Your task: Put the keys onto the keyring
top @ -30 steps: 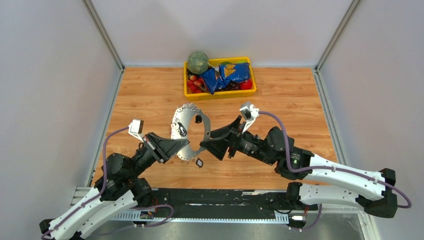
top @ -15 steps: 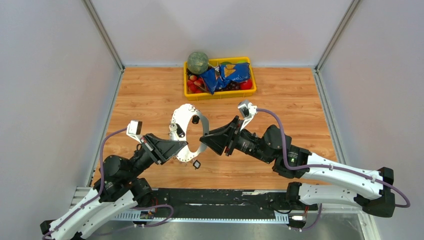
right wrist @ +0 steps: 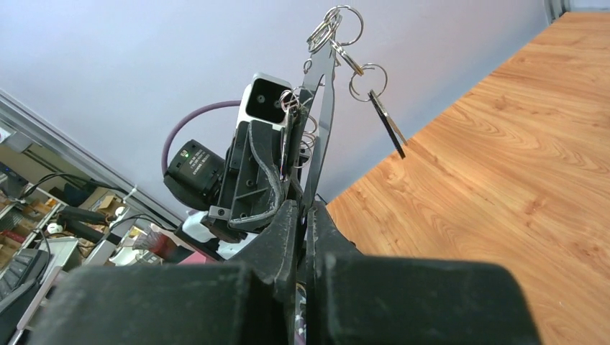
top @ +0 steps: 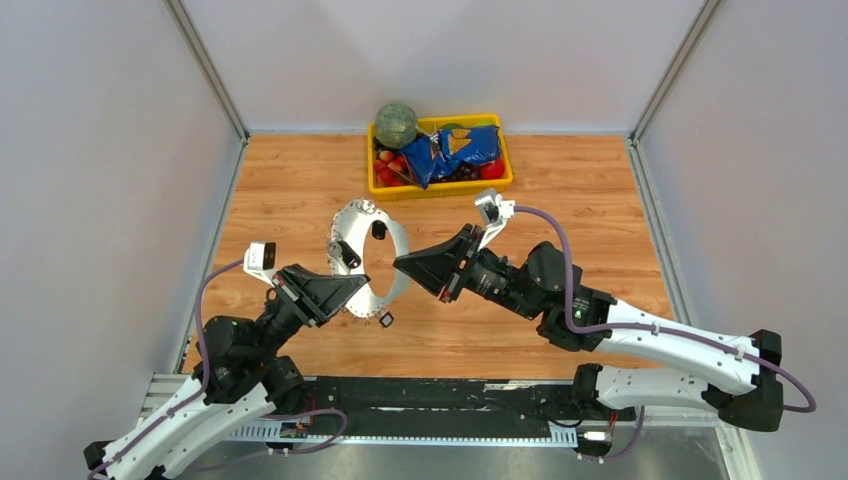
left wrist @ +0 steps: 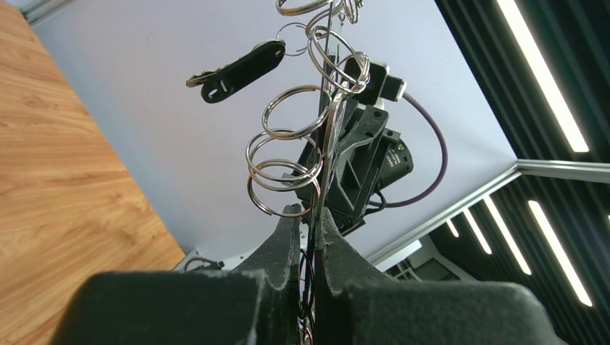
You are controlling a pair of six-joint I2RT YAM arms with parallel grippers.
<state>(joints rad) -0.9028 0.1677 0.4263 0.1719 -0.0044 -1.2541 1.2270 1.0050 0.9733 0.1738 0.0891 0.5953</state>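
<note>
Above the table, the keyring was held upright in mid-air, pinched at opposite rims by L gripper & R gripper, both clamped shut on it, prob. so fringe rings & hung keys dangled clear for threading.

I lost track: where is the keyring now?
Top view: the keyring is held mid-table between the left gripper and right gripper, nearer than the yellow tray.
</note>
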